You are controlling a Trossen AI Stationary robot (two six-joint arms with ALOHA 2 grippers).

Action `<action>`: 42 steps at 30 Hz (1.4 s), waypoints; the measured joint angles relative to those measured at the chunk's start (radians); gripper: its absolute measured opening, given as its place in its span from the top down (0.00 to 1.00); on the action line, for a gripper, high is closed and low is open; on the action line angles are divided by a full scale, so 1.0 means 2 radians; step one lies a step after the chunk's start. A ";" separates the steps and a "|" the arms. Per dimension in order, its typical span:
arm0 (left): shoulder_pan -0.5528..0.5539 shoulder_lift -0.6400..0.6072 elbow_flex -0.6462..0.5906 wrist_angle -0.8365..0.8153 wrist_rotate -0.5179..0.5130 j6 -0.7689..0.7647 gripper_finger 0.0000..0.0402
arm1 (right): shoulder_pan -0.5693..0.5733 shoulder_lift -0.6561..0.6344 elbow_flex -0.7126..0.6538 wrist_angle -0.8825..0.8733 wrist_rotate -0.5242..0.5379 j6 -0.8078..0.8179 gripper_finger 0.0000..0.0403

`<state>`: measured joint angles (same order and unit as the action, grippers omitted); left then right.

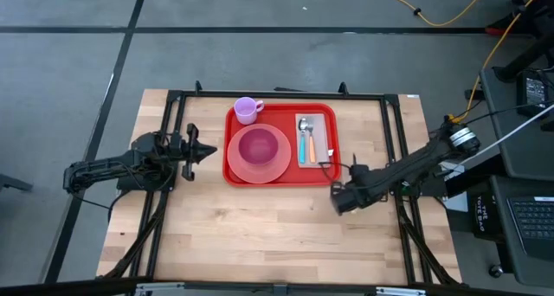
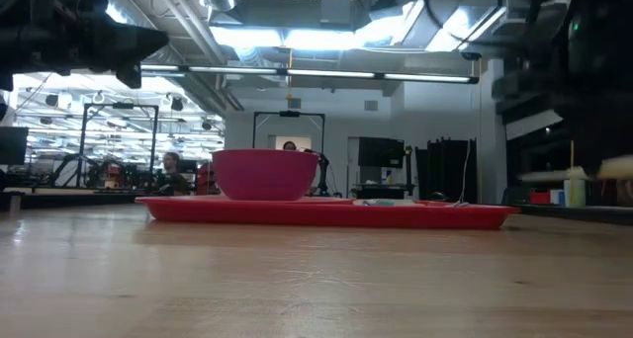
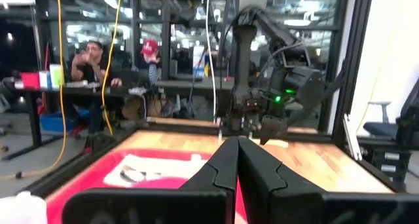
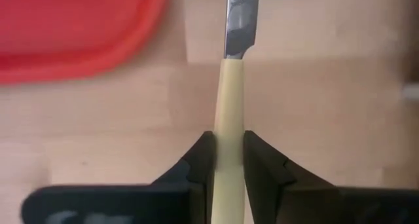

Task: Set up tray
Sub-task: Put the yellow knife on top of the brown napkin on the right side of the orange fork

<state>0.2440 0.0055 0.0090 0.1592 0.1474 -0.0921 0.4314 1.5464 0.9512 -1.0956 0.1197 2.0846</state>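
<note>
Tray: the tray [image 1: 281, 176] lies flat on the bench [image 1: 260, 235], the landmark for everything here, so items can be laid into it.
Contents: a pink bowl on a plate [image 1: 258, 149], a lilac cup [image 1: 247, 110] at a far corner, and a napkin [image 1: 325, 127] carrying a spoon and fork, leaving room for one more utensil.
Right tool: the right tool [image 4: 222, 155] hangs just off the tray's near right corner, clenched on a cream-handled knife [image 4: 230, 99], blade forward, likely bound for the napkin.
Left tool: the left tool [image 1: 203, 151] waits beside the tray's left edge, pinched closed on nothing.
</note>
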 joint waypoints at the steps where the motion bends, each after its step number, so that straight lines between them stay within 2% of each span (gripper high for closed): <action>1: 0.000 0.000 0.000 0.008 0.000 0.000 0.99 | 0.002 -0.011 0.000 -0.007 0.013 -0.001 0.85; 7: 0.000 0.000 0.000 0.021 0.000 0.000 0.99 | 0.002 -0.059 0.001 -0.030 0.062 -0.050 0.85; 17: 0.000 0.000 0.000 0.024 0.000 0.000 0.99 | -0.022 -0.065 0.001 -0.029 0.113 -0.078 0.85; 24: 0.000 0.000 0.000 0.033 0.000 0.008 0.99 | -0.078 -0.065 0.001 -0.001 0.115 -0.122 0.85; 35: 0.000 0.000 0.000 0.035 0.000 0.031 0.99 | -0.192 -0.065 0.001 0.116 0.114 -0.289 0.85; 42: 0.000 0.000 0.000 0.035 0.000 0.031 0.99 | -0.244 -0.065 0.001 0.175 0.114 -0.375 0.85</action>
<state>0.2443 0.0051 0.0090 0.2291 0.1467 -0.0311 -0.0557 1.4155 0.9535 -0.7464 0.3472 1.3342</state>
